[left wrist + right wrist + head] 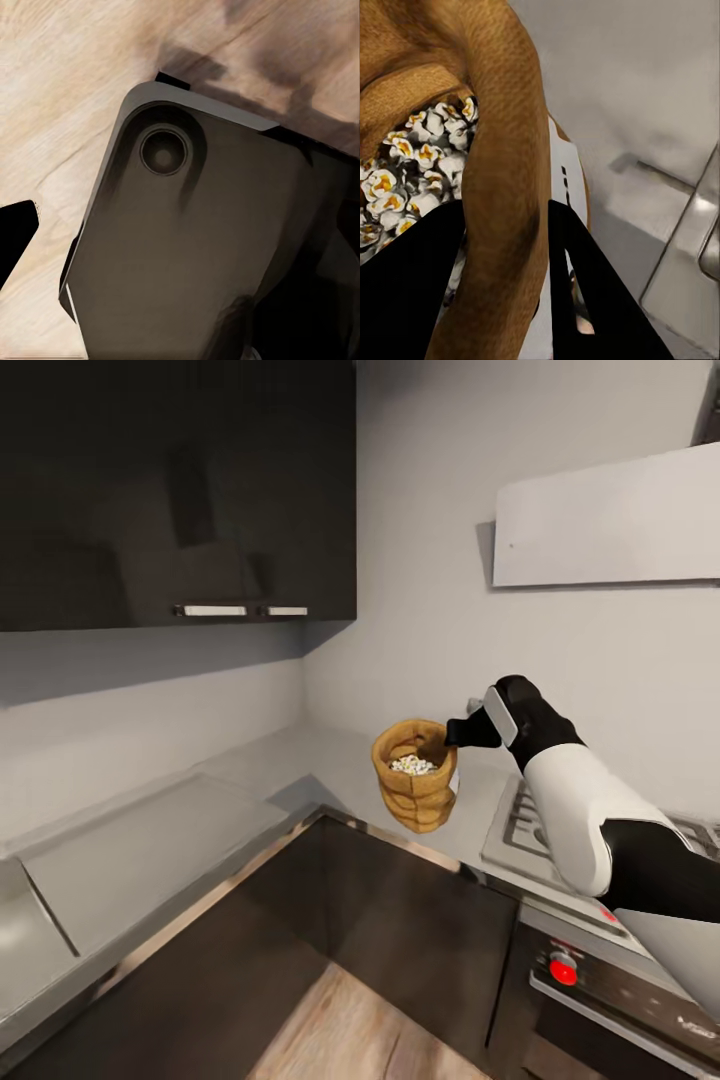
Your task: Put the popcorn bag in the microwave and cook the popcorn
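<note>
The orange-brown popcorn bag [415, 785] hangs upright above the light-grey countertop [290, 760] at the corner, just left of the hob. White puffed popcorn [412, 765] fills its mouth. My right gripper [458, 735] is shut on the bag's rolled rim from the right. In the right wrist view the two black fingers [412, 285] pinch the rim [506, 172], one inside against the popcorn [420, 161] and one outside by the white label [568, 176]. A black fingertip [15, 240] of my left gripper shows at the frame's edge over wood floor, spread wide. The microwave is out of view.
Black wall cabinets [170, 490] hang over the left worktop. The steel gas hob [520, 825] lies right of the bag under a white hood [610, 520]. Below it is a black oven with a red knob [563, 970]. My grey base [195, 247] stands on the wood floor [67, 90].
</note>
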